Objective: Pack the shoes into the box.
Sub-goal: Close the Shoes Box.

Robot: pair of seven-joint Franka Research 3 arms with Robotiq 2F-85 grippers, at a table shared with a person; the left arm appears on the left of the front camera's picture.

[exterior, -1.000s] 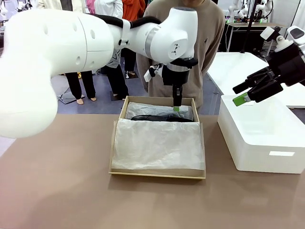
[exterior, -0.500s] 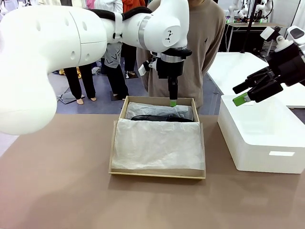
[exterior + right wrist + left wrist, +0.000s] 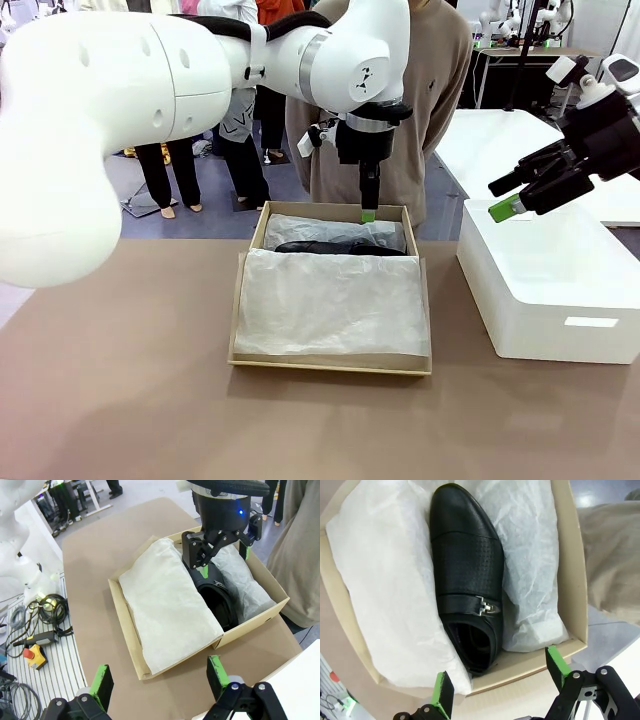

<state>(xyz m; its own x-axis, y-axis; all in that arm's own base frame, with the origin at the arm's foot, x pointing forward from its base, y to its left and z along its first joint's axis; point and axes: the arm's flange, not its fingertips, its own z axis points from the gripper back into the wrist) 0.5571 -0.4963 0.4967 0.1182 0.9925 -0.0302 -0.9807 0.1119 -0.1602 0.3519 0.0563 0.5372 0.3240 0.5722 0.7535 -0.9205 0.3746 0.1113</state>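
At the left gripper (image 3: 368, 213): hangs straight down over the far right part of the box (image 3: 330, 366), just above the rim, fingers pointing into it. Stands wide open, with nothing between the two green pads (image 3: 555, 662). Grips nothing, touches nothing.

As for the shoe (image 3: 340, 247): lies sole down in the far half of the box, lengthwise along the back wall, bedded in crumpled white tissue paper (image 3: 330, 300). Sits right below the left gripper, clearly apart from it. Seen from the left wrist, runs away from the pads, heel end and opening nearest them, pointed toe farthest. Carries a small metal buckle (image 3: 485, 607) on the strap across the top. Has paper bunched up along both long sides.

In the near half of the box: covered by a flat sheet of the same paper. Hides whatever lies beneath.

At the right gripper (image 3: 502, 197): hovers off to the right above a white box (image 3: 550, 290), well apart from the cardboard one and from the shoe. Gapes fully too, with nothing held.

At the far side of the table (image 3: 150, 400): a person (image 3: 440, 100), close behind the box.
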